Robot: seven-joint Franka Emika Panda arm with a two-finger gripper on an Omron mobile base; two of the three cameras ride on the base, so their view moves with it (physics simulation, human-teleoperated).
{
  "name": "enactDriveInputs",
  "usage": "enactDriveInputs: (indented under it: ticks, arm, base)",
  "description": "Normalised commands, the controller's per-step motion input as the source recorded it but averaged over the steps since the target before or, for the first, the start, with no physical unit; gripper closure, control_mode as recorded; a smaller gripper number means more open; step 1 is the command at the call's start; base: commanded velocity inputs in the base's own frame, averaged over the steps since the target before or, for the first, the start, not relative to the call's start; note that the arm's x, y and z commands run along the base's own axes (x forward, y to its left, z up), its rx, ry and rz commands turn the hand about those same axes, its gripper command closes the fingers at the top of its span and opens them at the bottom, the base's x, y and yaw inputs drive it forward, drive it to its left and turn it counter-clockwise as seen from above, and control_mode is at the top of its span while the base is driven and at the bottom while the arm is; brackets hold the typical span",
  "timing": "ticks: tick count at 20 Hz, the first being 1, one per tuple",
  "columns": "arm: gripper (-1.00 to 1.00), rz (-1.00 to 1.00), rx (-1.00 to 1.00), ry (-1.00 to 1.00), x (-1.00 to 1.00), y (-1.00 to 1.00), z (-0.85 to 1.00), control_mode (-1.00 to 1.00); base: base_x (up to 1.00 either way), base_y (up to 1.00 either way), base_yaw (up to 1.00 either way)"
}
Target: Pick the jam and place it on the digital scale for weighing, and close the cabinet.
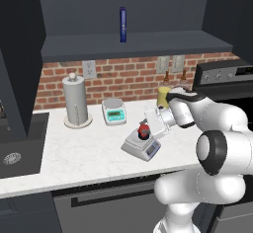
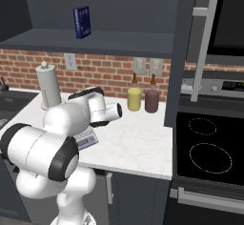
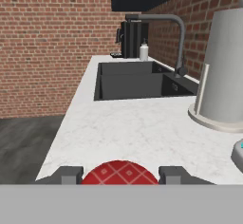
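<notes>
The jam (image 1: 144,130), a squat dark jar with a red lid, is at the square platform of the silver-grey digital scale (image 1: 148,149) in the middle of the counter. My gripper (image 1: 149,125) reaches in from the right and is shut on the jar. In the hand view the red lid (image 3: 119,173) sits between my two fingertips (image 3: 66,175). A corner of the scale (image 2: 88,140) peeks out behind my arm. The cabinet stands open: one door (image 2: 188,52) with its silver bar handle (image 2: 203,47) swings out on the right, another door (image 1: 20,54) on the left.
A white scale with a teal front (image 1: 114,111) and a paper towel roll (image 1: 76,100) stand behind. Yellow (image 2: 134,98) and maroon (image 2: 152,100) bottles sit by the wall. A blue box (image 1: 123,24) stands on the cabinet shelf. The sink (image 1: 17,150) lies left, the stove (image 2: 207,148) right.
</notes>
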Motion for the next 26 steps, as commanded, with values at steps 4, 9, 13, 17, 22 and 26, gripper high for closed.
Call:
enactDriveInputs:
  ticks: [4,9,13,17,22,26]
  arm:
    - [1.00,0.00,0.00,0.00,0.01,0.00,-0.14,-1.00]
    - [1.00,0.00,0.00,0.00,0.01,0.01,-0.20,-1.00]
    - [1.00,0.00,0.00,0.00,0.16,0.02,-0.11,-1.00]
    - [1.00,0.00,0.00,0.00,0.26,0.03,-0.01,-1.00]
    - [1.00,0.00,0.00,0.00,0.18,0.08,0.00,-1.00]
    - [1.00,0.00,0.00,0.00,0.01,0.12,-0.15,-1.00]
  base:
    - [0.00,0.00,0.00]
    - [0.00,0.00,0.00]
    - [0.00,0.00,0.00]
    - [0.00,0.00,0.00]
    - [0.00,0.00,0.00]
    - [0.00,0.00,0.00]
